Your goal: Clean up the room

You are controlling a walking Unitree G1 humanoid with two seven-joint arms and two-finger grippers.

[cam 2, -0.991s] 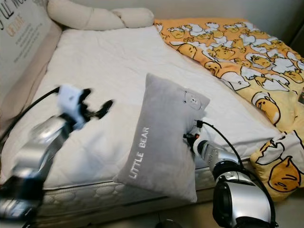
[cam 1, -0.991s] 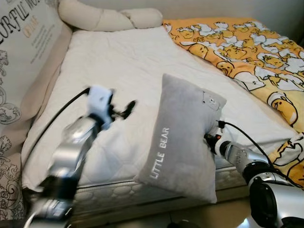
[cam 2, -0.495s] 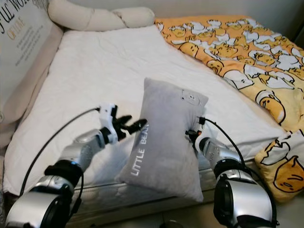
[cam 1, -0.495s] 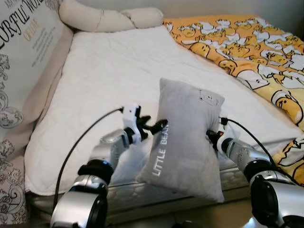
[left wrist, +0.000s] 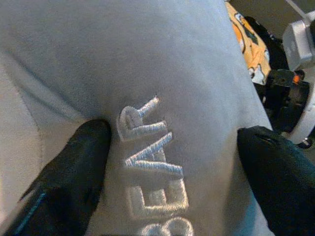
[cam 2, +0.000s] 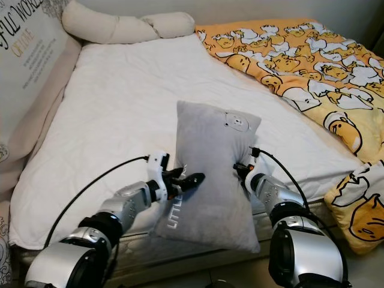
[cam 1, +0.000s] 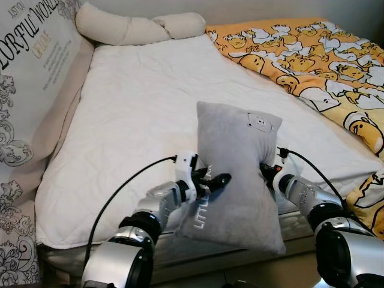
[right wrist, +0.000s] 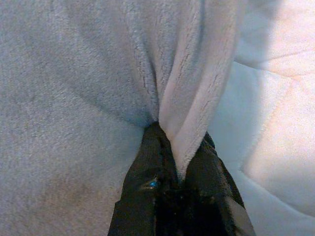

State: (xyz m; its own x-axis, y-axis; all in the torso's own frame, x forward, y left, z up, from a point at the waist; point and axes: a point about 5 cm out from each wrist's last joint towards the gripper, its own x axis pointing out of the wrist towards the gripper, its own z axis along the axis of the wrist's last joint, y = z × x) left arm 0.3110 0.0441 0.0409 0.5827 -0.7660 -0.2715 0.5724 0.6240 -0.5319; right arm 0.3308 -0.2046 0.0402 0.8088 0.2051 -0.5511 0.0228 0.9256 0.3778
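White quilted bedding covers the mattress, which fills most of the left eye view, with a long cream bolster across the upper left and an orange duck-print blanket spilling down the upper right and right edge. Along the left edge stands a panel printed with lettering.

At lower centre of the frame, a grey pillow with a small bear face near its top corner and stitched lettering down its front stands upright at the near edge of the mattress. The right gripper is clamped on the pillow's right-hand edge; in the right wrist view a fold of the grey plush is pinched between its two black fingers. The left gripper presses against the pillow's front over the stitched lettering, its fingers spread wide apart and resting on the fabric on either side of the word BEAR, not closed on anything.
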